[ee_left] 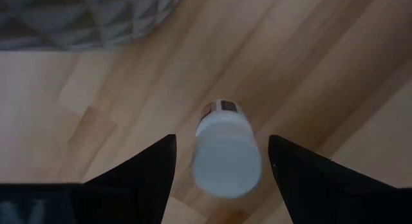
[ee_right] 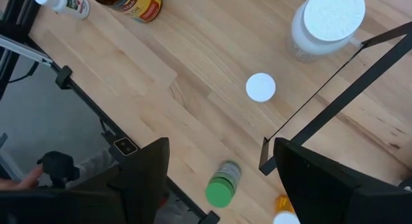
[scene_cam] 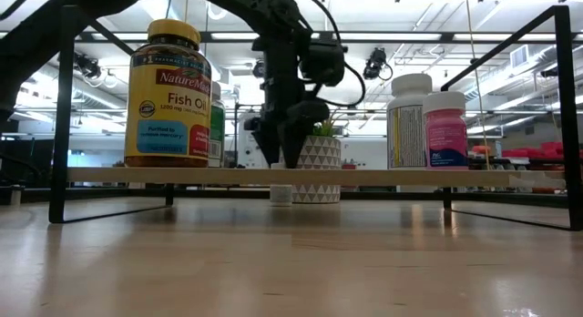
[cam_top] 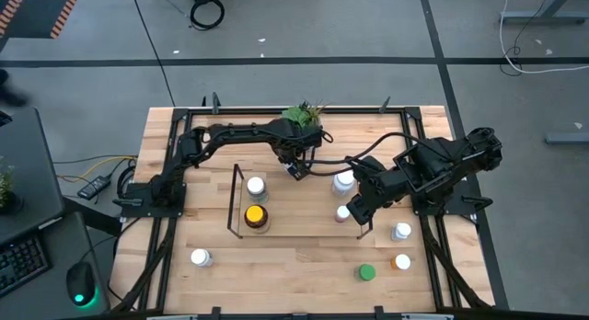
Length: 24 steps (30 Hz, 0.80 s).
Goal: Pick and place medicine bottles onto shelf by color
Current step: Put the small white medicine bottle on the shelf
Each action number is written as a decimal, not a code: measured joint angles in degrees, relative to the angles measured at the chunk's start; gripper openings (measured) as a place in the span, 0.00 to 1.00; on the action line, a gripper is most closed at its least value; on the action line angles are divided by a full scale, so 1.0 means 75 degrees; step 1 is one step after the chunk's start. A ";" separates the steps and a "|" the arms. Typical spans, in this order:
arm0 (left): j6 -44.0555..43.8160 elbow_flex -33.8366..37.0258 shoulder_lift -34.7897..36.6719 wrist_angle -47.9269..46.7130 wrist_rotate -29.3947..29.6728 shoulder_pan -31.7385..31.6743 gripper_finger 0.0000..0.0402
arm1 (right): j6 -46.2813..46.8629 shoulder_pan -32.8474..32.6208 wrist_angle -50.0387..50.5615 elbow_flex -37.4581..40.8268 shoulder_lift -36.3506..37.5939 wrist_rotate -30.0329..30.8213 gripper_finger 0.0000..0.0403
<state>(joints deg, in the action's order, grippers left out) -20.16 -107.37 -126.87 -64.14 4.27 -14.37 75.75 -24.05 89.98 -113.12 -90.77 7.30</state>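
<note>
— Hidden from above: the small white bottle (ee_left: 226, 156) under the left gripper (cam_top: 296, 169), near the table's (cam_top: 304, 265) far edge beside the potted plant (cam_top: 305, 115).
— Seen in the left wrist view, blurred, label unreadable. Plant pot there cut off at the picture's edge.
— In the low view, only the base of that bottle showing below the shelf (scene_cam: 291, 175) floor; upper part behind the board and gripper.
— White-capped orange bottle (ee_right: 281, 213) cut off in the right wrist view, only a sliver showing.
— Right gripper's (cam_top: 367, 216) fingertips in view there.
— Another bottle (scene_cam: 216, 121) behind the fish oil bottle (scene_cam: 168, 94), mostly hidden; kind not tellable.
</note>
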 joint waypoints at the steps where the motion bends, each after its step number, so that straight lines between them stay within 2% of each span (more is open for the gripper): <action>1: -0.0012 0.0005 -0.0036 -0.0061 -0.0003 0.0011 0.63 | 0.0029 0.0000 0.0002 0.0000 -0.0005 -0.0001 0.71; 17: 0.0188 0.0009 -0.0102 -0.0031 -0.0007 0.0026 0.62 | 0.0043 -0.0026 0.0005 0.0003 -0.0005 -0.0001 0.71; 24: 0.0253 0.0009 -0.0102 -0.0032 -0.0006 0.0023 0.53 | 0.0016 -0.0026 0.0004 0.0003 -0.0005 0.0063 0.71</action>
<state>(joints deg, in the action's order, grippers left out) -18.26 -107.31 -127.63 -64.38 4.23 -14.20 75.87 -24.25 90.01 -113.10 -90.80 7.77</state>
